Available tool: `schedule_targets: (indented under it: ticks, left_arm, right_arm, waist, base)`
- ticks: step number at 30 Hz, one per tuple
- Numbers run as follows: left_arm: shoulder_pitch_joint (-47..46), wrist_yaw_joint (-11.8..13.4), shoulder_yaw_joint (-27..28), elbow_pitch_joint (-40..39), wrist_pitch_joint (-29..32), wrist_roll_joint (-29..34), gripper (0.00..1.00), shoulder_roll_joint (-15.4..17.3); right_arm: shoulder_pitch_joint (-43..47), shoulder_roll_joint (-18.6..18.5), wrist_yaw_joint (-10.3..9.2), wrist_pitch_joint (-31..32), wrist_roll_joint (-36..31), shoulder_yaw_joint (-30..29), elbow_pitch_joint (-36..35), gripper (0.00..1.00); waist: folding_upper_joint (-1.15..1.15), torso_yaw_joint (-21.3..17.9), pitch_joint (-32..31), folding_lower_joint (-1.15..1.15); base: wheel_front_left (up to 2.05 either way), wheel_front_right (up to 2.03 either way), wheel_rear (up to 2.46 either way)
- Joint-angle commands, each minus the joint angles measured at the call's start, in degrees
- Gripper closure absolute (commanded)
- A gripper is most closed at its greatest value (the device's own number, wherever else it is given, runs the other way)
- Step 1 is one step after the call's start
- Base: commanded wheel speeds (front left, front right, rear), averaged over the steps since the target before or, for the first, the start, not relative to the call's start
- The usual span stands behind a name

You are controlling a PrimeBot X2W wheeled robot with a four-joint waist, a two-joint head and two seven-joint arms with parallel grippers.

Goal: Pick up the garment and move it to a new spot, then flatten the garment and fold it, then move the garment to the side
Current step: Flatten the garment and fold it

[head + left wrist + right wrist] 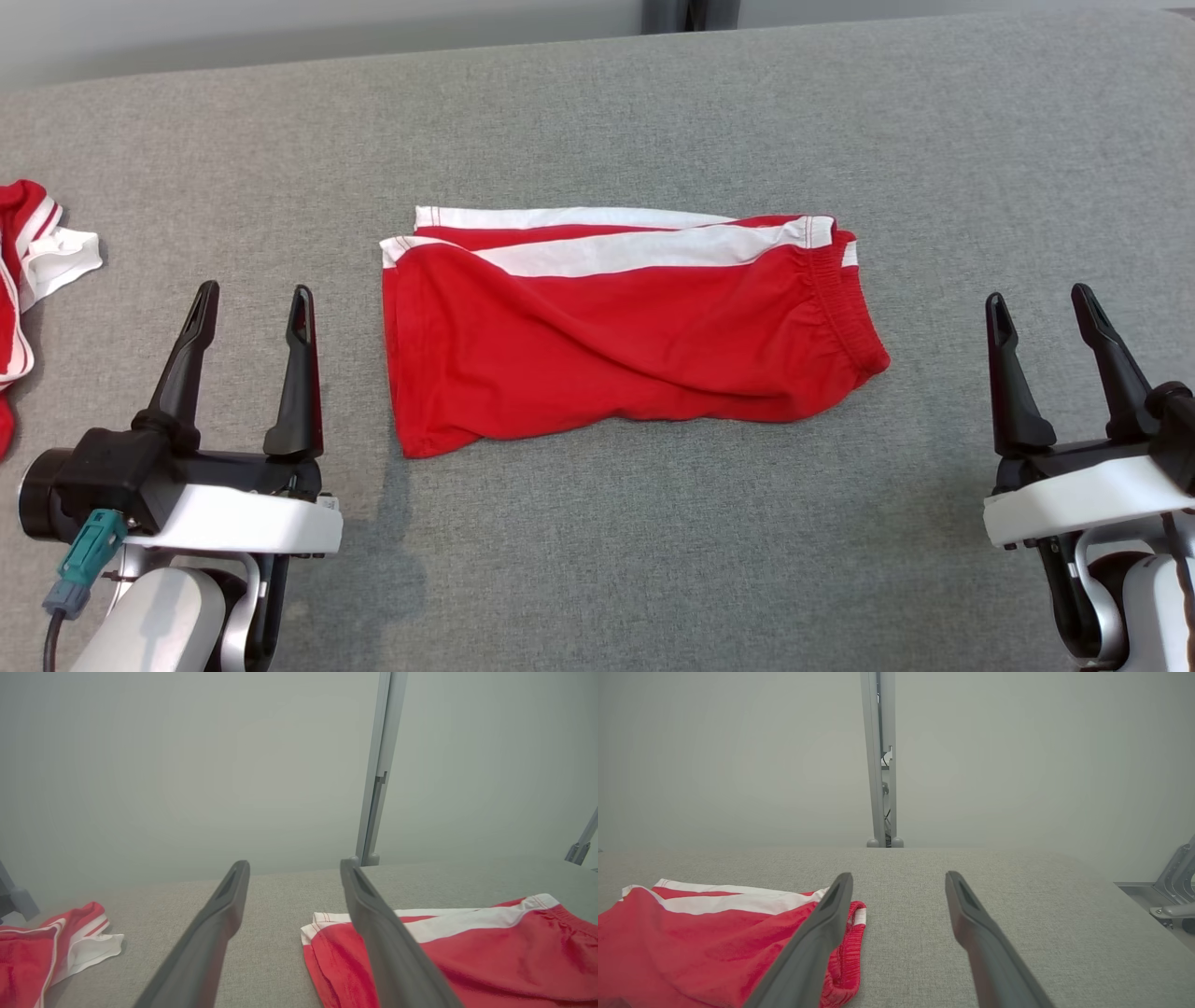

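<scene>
Two grippers, both spread wide and empty: left gripper (255, 289) left of the folded red garment (616, 355), right gripper (1039, 295) right of it; garment lies centred on the grey table (597, 560).

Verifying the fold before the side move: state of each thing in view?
red shorts: folded, lying on the grey fabric surface, held by nothing.
second red-and-white garment: crumpled at the surface's left edge, untouched.
left gripper: open, empty, left of the shorts.
right gripper: open, empty, right of the shorts.
</scene>
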Motion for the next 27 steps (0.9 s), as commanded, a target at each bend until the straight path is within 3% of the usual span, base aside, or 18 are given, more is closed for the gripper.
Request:
schedule_targets:
  ticks: [1,11,18,27]
  left_arm:
    - [0.34,0.09,0.06,-0.15,-0.24,-0.23,0.00,0.26]
    - [-2.13,-0.43,-0.88,-0.14,0.40,-0.54,0.00,-0.75]
    - [-4.46,-1.70,-3.14,1.01,0.84,-0.46,0.00,-2.31]
    - [-6.29,-2.47,-4.24,2.36,0.81,-0.29,0.00,-2.98]
  right_arm:
    - [0.23,-0.09,0.01,0.11,-0.11,-0.26,-0.23,0.00]
    - [-3.90,-0.10,0.01,3.69,0.50,2.09,4.33,0.00]
    - [-11.27,-0.24,0.01,5.63,3.51,5.91,19.12,0.00]
    - [-14.37,-0.37,-0.01,5.49,8.95,5.26,29.27,0.00]
  waist:
    - [0.00,0.06,0.04,0.00]
    - [0.00,2.37,2.04,0.00]
    - [0.00,4.38,4.82,0.00]
    - [0.00,4.80,6.00,0.00]
  base:
    - [0.00,0.00,0.00]
    - [0.00,0.00,0.00]
    - [0.00,0.00,0.00]
    - [0.00,0.00,0.00]
